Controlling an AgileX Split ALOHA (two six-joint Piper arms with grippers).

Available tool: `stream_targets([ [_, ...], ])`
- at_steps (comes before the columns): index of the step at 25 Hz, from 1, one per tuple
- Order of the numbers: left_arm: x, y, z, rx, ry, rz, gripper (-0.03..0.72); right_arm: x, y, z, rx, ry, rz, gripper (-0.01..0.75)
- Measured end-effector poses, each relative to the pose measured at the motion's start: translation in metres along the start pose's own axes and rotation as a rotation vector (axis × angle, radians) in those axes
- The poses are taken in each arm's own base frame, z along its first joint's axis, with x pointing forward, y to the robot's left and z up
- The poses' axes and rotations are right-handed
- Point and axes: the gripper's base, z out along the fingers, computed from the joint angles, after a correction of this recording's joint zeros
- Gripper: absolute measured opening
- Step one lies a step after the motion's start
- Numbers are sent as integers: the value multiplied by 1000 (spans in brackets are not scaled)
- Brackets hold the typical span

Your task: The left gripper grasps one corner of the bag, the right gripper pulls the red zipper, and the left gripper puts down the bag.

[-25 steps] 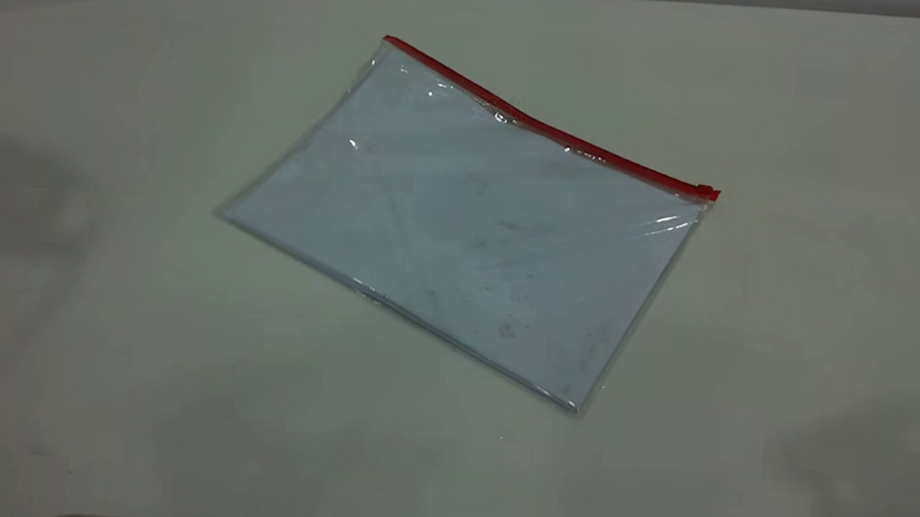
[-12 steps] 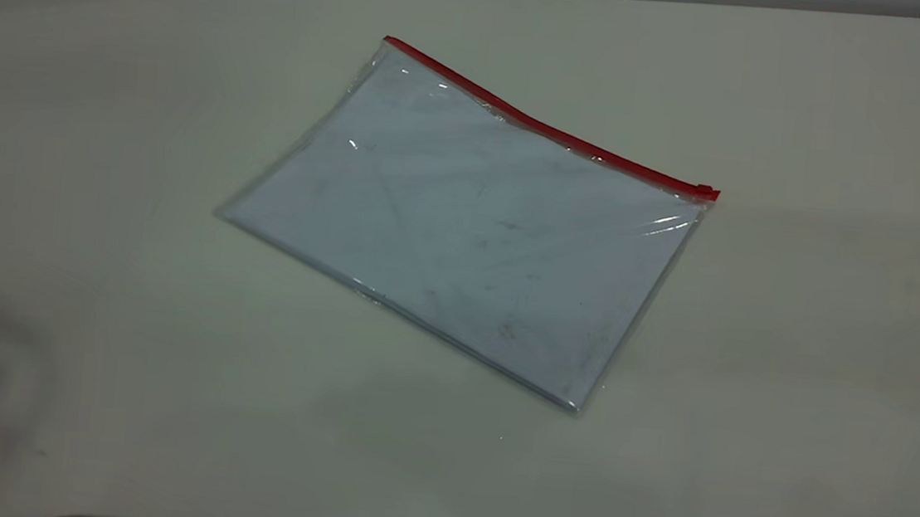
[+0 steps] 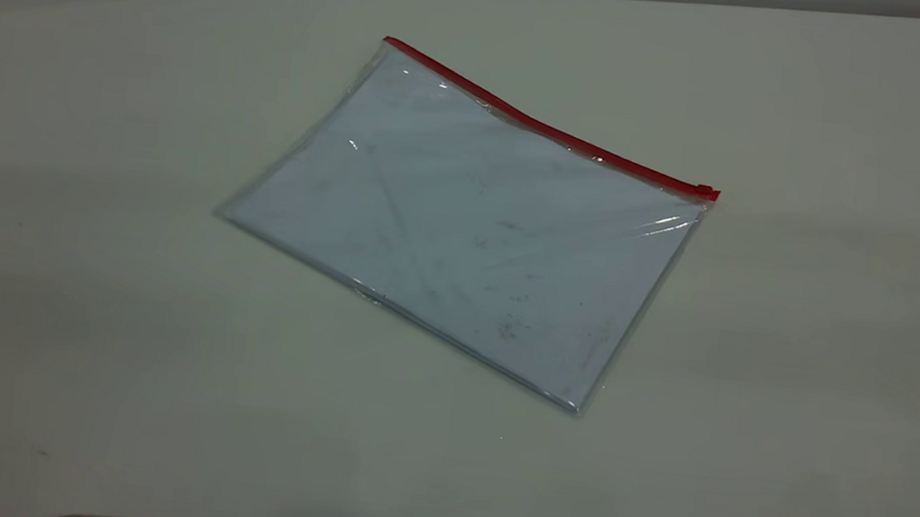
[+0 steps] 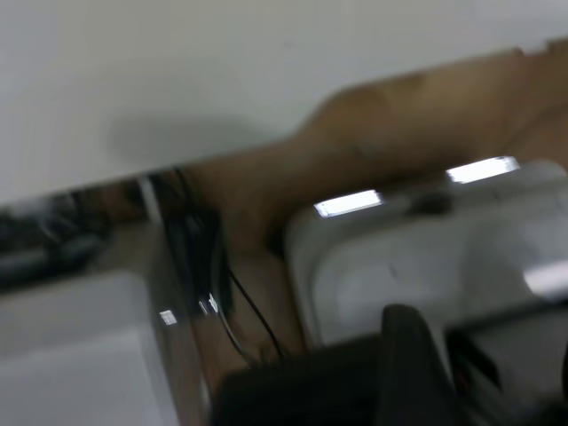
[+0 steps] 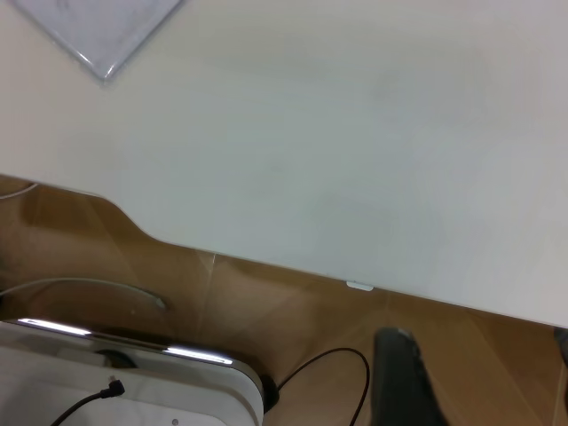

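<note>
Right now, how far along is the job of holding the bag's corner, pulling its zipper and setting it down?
Done: possibly everything, possibly nothing. The bag lies flat on the table, its zipper slider at the strip's right end. In hand: nothing; the left gripper and right gripper sit out past the table's edge, touching no bag. Left: the pictures cannot settle whether the zipper has been pulled.

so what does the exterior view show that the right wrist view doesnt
Only the exterior view shows the whole bag lying flat, with its red zipper along the far edge and the slider at one end. The right wrist view shows the table edge, the brown floor, a white base and a cable. Both show the table and one bag corner.
</note>
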Motion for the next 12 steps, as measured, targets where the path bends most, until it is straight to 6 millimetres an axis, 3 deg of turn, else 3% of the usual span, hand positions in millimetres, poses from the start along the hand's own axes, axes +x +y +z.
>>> stream_targets([
  [12, 61, -15, -35, -130, -496, 33, 465, 1, 0, -1, 0, -9, 0, 470],
])
